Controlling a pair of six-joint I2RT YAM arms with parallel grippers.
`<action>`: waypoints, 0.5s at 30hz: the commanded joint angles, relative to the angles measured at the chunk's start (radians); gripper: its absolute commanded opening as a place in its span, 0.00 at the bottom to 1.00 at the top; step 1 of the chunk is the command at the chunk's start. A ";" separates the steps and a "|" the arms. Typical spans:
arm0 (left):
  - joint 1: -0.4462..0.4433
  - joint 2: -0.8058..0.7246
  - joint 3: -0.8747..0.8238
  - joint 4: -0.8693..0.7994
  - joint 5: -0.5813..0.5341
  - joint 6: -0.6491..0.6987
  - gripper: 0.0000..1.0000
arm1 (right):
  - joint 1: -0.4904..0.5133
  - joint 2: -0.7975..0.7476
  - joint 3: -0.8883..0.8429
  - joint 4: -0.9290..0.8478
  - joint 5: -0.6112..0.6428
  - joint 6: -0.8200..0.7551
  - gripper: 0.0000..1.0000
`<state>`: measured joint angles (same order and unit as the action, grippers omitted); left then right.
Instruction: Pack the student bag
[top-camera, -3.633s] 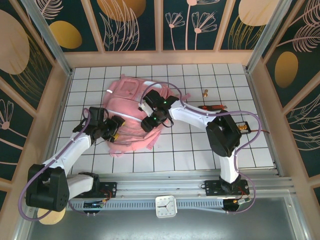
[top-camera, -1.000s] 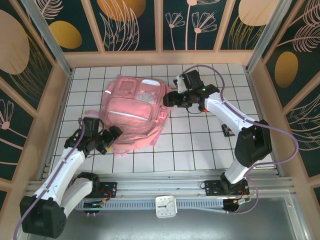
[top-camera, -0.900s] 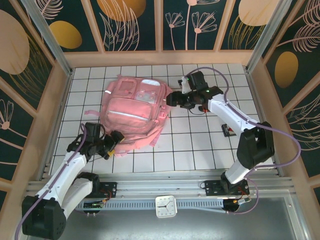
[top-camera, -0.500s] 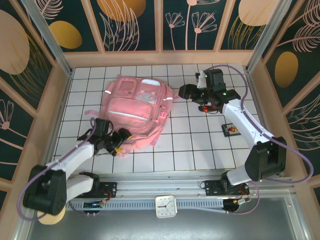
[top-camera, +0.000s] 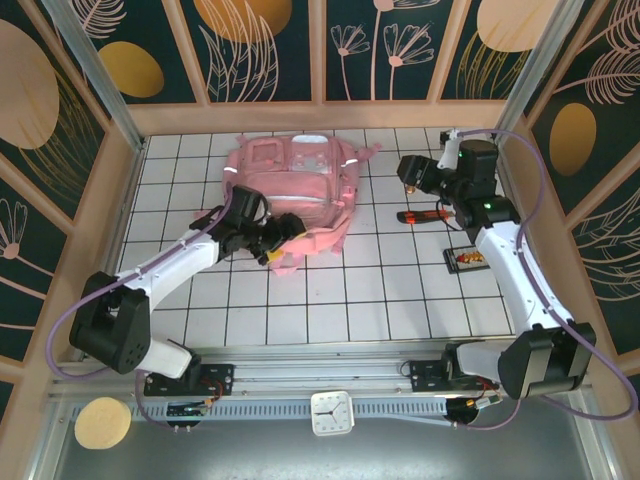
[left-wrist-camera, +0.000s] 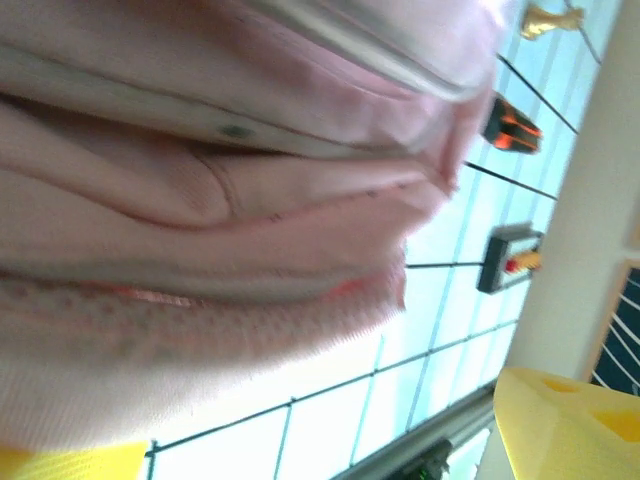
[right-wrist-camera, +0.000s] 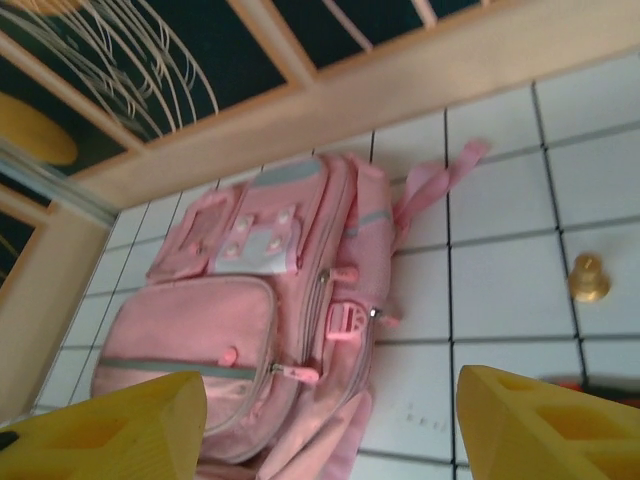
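The student bag is a pink backpack lying flat at the far middle of the tiled table, front pockets up. My left gripper is at its near edge, jaws open. In the left wrist view the student bag's blurred fabric hangs over my left gripper, whose yellow fingers are wide apart and grip nothing. My right gripper hovers right of the bag, open and empty. In the right wrist view the student bag lies ahead of my right gripper.
A small gold piece stands on the tiles right of the bag. A red-and-black pen-like item and a small black tray lie on the right side. Wooden walls enclose the table.
The bag has slid toward the far wall and to the right. My left gripper has followed to its near edge. My right gripper has moved away to the right.
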<state>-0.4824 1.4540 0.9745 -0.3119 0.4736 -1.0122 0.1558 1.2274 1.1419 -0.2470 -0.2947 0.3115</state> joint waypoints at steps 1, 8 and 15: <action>-0.008 -0.038 0.076 -0.022 0.102 0.057 0.88 | -0.010 -0.030 -0.031 0.101 0.093 -0.035 0.66; -0.009 -0.163 0.160 -0.089 0.155 0.058 0.99 | -0.038 -0.042 -0.030 0.137 0.097 -0.036 0.65; -0.004 -0.166 0.427 -0.226 -0.139 0.139 0.99 | -0.043 -0.055 -0.031 0.195 0.082 -0.049 0.65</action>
<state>-0.4885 1.2839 1.2922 -0.4442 0.4934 -0.9428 0.1192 1.2068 1.1225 -0.1280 -0.2245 0.2890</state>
